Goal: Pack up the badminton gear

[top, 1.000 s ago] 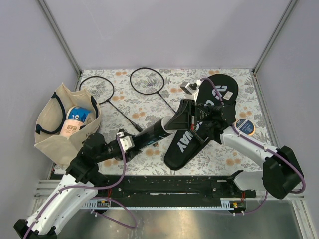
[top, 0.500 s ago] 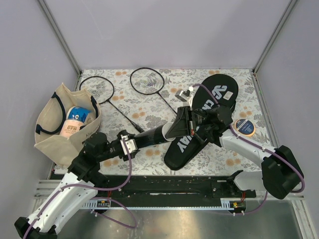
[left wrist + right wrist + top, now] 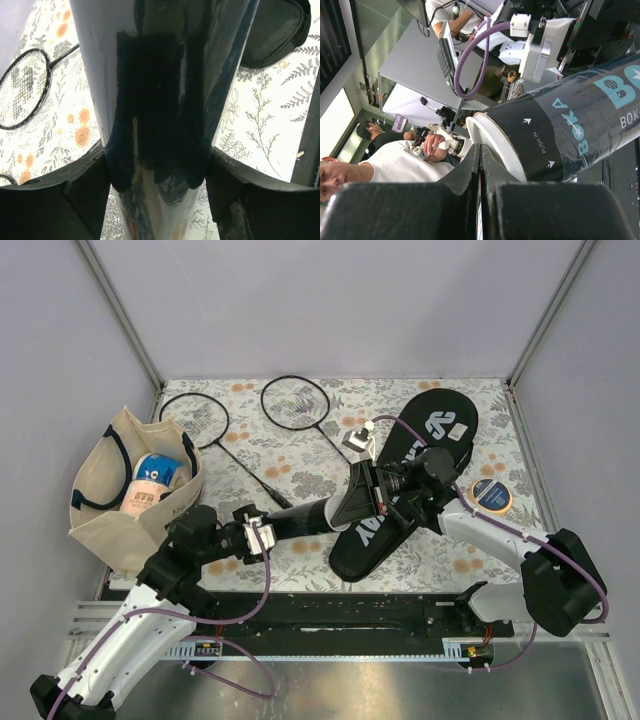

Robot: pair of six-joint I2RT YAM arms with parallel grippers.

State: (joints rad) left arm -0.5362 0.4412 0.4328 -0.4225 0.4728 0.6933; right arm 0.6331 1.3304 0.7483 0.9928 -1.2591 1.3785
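**Black Tube Hanging in the Left Tool, Its Capped End Facing the Right**

The left tool point(image 3: 255, 537) is pinching the long black tube point(image 3: 305, 517) across its body, one finger lying on each side of the glossy wall in the left wrist view. The tube is slanting above the floral tabletop point(image 3: 245, 390) toward the black cover point(image 3: 440, 425). Its white-rimmed end is sitting just beside the right tool point(image 3: 372, 488), whose fingers are showing pressed together with nothing visible between them. The two racquets point(image 3: 298, 402) are lying at the far side of the tabletop, one with its handle across the cover.

The tube is looking stiff, light and slick, so a grip across the middle of its body seems right, though hard squeezing is likely risking a dent or a slip. The cover is appearing soft and floppy, probably best taken by an edge. The racquets are looking thin and light, with delicate strings, so the handle or shaft seems the safer hold.
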